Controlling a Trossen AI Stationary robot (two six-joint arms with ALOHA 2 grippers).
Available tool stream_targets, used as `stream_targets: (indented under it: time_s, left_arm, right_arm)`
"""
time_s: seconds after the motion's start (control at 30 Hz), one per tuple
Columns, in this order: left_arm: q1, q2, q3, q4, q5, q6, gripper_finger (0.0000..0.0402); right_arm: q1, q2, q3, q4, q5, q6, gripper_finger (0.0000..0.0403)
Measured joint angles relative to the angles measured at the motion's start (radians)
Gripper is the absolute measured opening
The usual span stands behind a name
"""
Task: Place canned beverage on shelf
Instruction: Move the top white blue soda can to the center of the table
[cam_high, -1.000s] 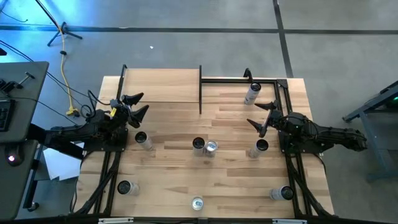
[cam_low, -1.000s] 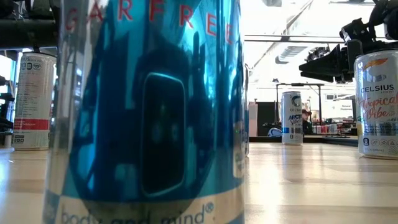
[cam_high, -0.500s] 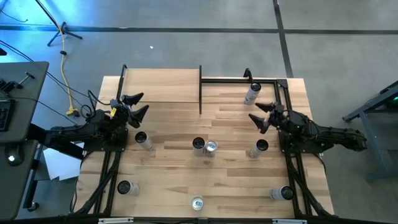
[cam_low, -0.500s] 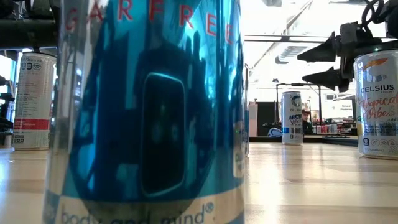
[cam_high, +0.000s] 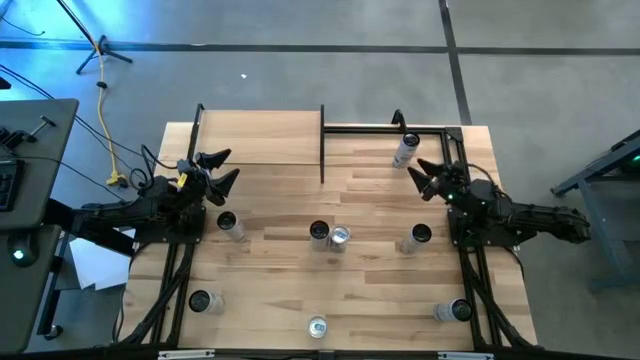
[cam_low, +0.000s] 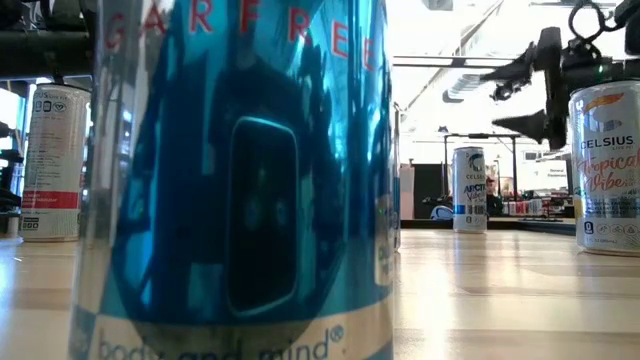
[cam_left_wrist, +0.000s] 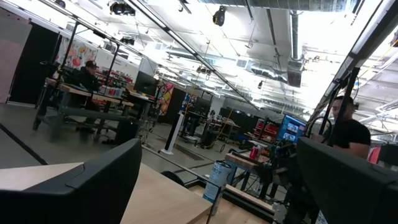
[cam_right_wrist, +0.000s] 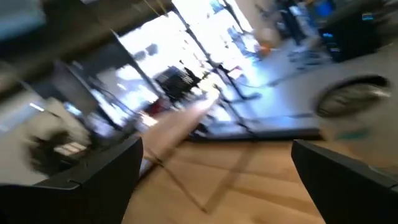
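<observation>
Eight cans: they stand spread over the striped wooden surface in the high view.
Shelf: a pale smooth board with thin black posts, at the top left of the surface in the high view. No can is on it.
Black frame: bare bars with no board, just right of the shelf at the top of the surface.
Top can: it stands by the black frame, near the upper right of the high view.
Right hand: its two fingers are spread wide and it grasps nothing. It hangs just below and to the right of the top can, not touching it.
Left hand: its fingers are spread wide too and it grasps nothing. It waits at the left side of the surface, below the shelf.
Middle cans: two stand side by side in the center of the high view.
Blue can: it fills the left half of the low view, very close to the camera.
White can: it stands at the right edge of the low view, with the right hand up beside it.
</observation>
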Motion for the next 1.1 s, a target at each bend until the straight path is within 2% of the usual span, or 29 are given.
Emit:
stream_targets:
  time_s: [0.17, 0.27, 0.4, 0.63, 0.8, 0.93, 1.1]
  left_arm:
    - [0.000, 0.000, 0.000, 0.000, 0.000, 0.000, 0.0400]
    - [0.000, 0.000, 0.000, 0.000, 0.000, 0.000, 0.0400]
    - [0.000, 0.000, 0.000, 0.000, 0.000, 0.000, 0.0400]
    - [0.000, 0.000, 0.000, 0.000, 0.000, 0.000, 0.0400]
    - [0.000, 0.000, 0.000, 0.000, 0.000, 0.000, 0.0400]
    - [0.000, 0.000, 0.000, 0.000, 0.000, 0.000, 0.0400]
    - [0.000, 0.000, 0.000, 0.000, 0.000, 0.000, 0.0400]
  right_arm:
    - [0.000, 0.000, 0.003, 0.083, -0.035, 0.028, 0.0400]
    - [0.000, 0.004, 0.068, -0.080, -0.029, 0.050, 0.0400]
    - [0.000, 0.074, 0.230, -0.376, 0.022, 0.051, 0.0400]
    - [0.000, 0.363, 0.512, -0.664, 0.061, 0.075, 0.0400]
    - [-0.014, 0.623, 0.640, -0.808, 0.090, 0.136, 0.0400]
    - [-0.095, 0.792, 0.758, -0.897, 0.019, 0.154, 0.0400]
    - [-0.228, 0.941, 0.959, -1.101, -0.055, 0.146, 0.0400]
